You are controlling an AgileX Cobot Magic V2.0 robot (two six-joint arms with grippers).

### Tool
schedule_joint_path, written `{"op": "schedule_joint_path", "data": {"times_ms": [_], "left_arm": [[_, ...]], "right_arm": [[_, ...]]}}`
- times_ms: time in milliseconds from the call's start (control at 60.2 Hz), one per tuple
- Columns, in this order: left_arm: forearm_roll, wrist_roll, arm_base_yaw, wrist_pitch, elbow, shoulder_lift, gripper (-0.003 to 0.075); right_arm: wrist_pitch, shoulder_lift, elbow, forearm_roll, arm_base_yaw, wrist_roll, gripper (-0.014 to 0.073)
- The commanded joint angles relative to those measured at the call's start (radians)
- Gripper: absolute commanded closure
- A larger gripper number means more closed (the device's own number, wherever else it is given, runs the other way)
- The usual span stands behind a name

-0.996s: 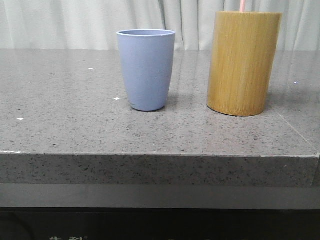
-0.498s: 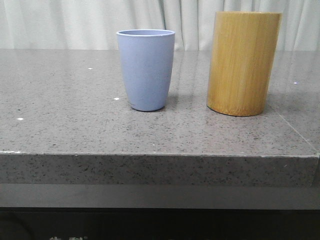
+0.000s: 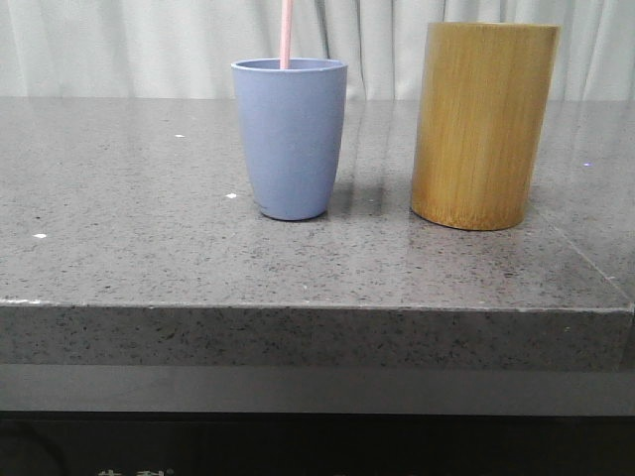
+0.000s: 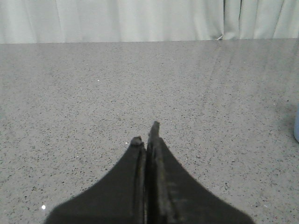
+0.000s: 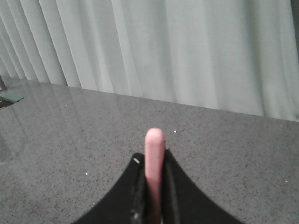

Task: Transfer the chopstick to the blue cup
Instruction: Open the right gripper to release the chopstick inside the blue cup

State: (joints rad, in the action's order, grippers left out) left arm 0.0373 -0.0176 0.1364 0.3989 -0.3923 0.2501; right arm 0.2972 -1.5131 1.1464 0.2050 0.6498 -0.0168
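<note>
The blue cup [image 3: 290,139] stands upright on the grey stone table [image 3: 149,248], left of the bamboo cylinder [image 3: 483,126]. A pink chopstick [image 3: 286,33] comes down from the top edge of the front view and its lower end goes behind the cup's rim. Neither gripper shows in the front view. In the right wrist view my right gripper [image 5: 154,163] is shut on the pink chopstick [image 5: 154,158], whose rounded end sticks out past the fingertips. In the left wrist view my left gripper [image 4: 145,135] is shut and empty, low over the table; the cup's edge [image 4: 296,126] shows at the frame's border.
The table's front edge [image 3: 317,309] runs across the lower front view, with a seam [image 3: 585,263] at the right. A pale curtain [image 3: 149,45] hangs behind the table. Small white specks [image 3: 231,195] lie on the table left of the cup.
One second ago the chopstick stuck out above the bamboo cylinder. Half a second ago it was out of the front view. Now it hangs over the blue cup, its lower end behind the rim.
</note>
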Motion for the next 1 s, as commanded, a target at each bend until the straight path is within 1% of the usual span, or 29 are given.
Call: {"op": "schedule_joint_path", "data": {"times_ms": [0, 66, 166, 266, 349, 415, 465, 515, 631, 730, 880, 979], "left_arm": [[-0.008, -0.009, -0.001, -0.086, -0.027, 0.007, 0.0739], [-0.008, -0.009, -0.001, -0.086, -0.027, 0.007, 0.0739], [-0.008, -0.009, -0.001, -0.086, -0.027, 0.007, 0.0739], [-0.008, -0.009, -0.001, -0.086, -0.027, 0.007, 0.0739], [-0.008, -0.009, -0.001, -0.086, -0.027, 0.007, 0.0739], [-0.008, -0.009, -0.001, -0.086, -0.027, 0.005, 0.0739], [-0.008, -0.009, -0.001, -0.086, -0.027, 0.005, 0.0739], [-0.008, -0.009, -0.001, -0.086, -0.027, 0.005, 0.0739], [-0.008, -0.009, -0.001, -0.086, -0.027, 0.005, 0.0739], [-0.008, -0.009, -0.001, -0.086, -0.027, 0.005, 0.0739], [-0.008, -0.009, -0.001, -0.086, -0.027, 0.003, 0.0739], [-0.008, -0.009, -0.001, -0.086, -0.027, 0.003, 0.0739]], "right_arm": [[0.058, 0.037, 0.036, -0.011, 0.000, 0.008, 0.0536], [0.055, 0.037, 0.036, -0.011, 0.000, 0.010, 0.0487], [0.055, 0.037, 0.036, -0.011, 0.000, 0.017, 0.0378], [0.054, 0.037, 0.036, -0.011, 0.000, 0.017, 0.0297], [0.037, 0.054, 0.036, -0.011, -0.007, 0.034, 0.0284], [-0.029, 0.087, 0.044, -0.011, -0.019, 0.077, 0.0286], [-0.109, 0.107, 0.065, -0.011, -0.032, 0.104, 0.0308], [-0.216, 0.123, 0.100, -0.011, -0.051, 0.110, 0.0354], [-0.532, 0.142, 0.212, -0.011, -0.117, 0.110, 0.0484], [-0.733, 0.144, 0.304, -0.012, -0.184, 0.110, 0.0571], [-0.902, 0.150, 0.372, -0.035, -0.280, 0.110, 0.0642], [-0.964, 0.173, 0.371, -0.058, -0.332, 0.110, 0.0668]]}}
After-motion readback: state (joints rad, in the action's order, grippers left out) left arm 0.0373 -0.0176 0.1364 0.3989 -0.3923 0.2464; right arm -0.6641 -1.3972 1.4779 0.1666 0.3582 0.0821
